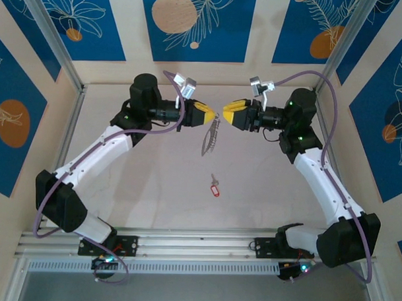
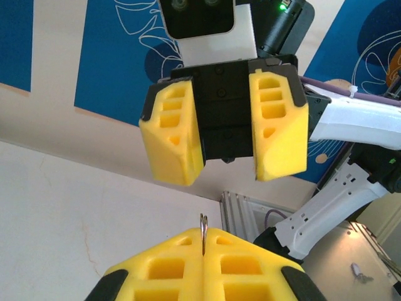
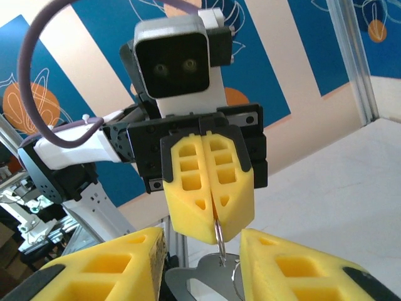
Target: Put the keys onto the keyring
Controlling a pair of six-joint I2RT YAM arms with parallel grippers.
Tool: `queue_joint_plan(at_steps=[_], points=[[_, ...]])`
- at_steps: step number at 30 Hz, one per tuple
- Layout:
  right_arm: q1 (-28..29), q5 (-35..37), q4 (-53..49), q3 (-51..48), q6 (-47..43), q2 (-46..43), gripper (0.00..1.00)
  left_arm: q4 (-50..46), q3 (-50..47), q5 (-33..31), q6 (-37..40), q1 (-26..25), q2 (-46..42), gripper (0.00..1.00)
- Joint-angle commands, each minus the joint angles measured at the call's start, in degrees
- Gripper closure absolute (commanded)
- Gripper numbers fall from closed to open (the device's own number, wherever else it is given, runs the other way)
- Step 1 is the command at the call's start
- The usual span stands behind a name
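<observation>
One keyring [image 1: 210,139] hangs pinched by the left hand [image 1: 216,115], the spread right hand [image 1: 227,114] beside it. The keys [image 1: 215,186] lie apart from it.

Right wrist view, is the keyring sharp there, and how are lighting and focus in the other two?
Right wrist: the keyring pinched in the left gripper is fairly sharp, while the near yellow fingers look softer. Left wrist: the right gripper is crisp and evenly lit. Top external: soft, even light with faint shadows; the keys are tiny.
</observation>
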Motion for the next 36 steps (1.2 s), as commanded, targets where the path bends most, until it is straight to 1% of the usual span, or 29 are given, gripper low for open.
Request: queue_joint_plan(at_steps=[1, 10, 14, 19, 22, 25, 26, 27, 29, 31, 33, 36], points=[[0.91, -1.41, -1.62, 1.15, -1.81, 0.77, 0.63, -1.64, 2.34, 2.39, 2.34, 0.27, -1.15, 1.00], [2.04, -1.28, -0.66, 1.15, -1.46, 2.66, 0.70, -1.30, 2.74, 2.35, 2.21, 0.29, -1.05, 1.00], [2.43, -1.20, -0.36, 1.01, -1.37, 3.23, 0.75, -0.86, 2.70, 2.37, 1.96, 0.30, -1.05, 1.00], [2.51, -1.35, 0.27, 0.99, -1.11, 3.90, 0.86, -0.35, 2.85, 2.50, 1.51, 0.21, -0.97, 1.00], [2.69, -1.64, 0.75, 1.08, -0.89, 4.20, 0.99, -0.01, 2.99, 2.47, 1.08, 0.23, -0.79, 1.00], [2.57, -0.30, 1.15, 0.80, -0.92, 3.96, 1.00, 1.28, 2.37, 0.23, -0.07, 0.24, -1.02, 1.00], [2.45, 0.63, 1.73, 0.44, -0.63, 3.71, 1.00, 2.47, 1.55, -1.83, -0.82, 0.31, -1.58, 0.98], [2.10, 1.66, 2.97, -0.21, 0.29, 3.51, 1.00, 3.89, 0.38, -4.35, -1.59, 0.41, -2.39, 0.93], [1.42, 3.26, 6.10, -1.47, 2.37, 3.29, 1.00, 7.53, -2.43, -10.45, -3.93, 0.70, -4.26, 0.72], [0.70, 4.35, 9.63, -2.77, 4.71, 3.03, 1.00, 11.73, -5.28, -15.08, -7.08, 1.12, -5.83, 0.62], [0.34, 5.14, 12.89, -3.69, 6.94, 2.89, 1.00, 15.71, -7.80, -18.39, -10.46, 1.27, -6.90, 0.55], [0.32, 6.85, 16.70, -4.99, 9.14, 2.53, 1.00, 20.31, -10.15, -19.75, -14.27, 1.39, -7.34, 0.51]])
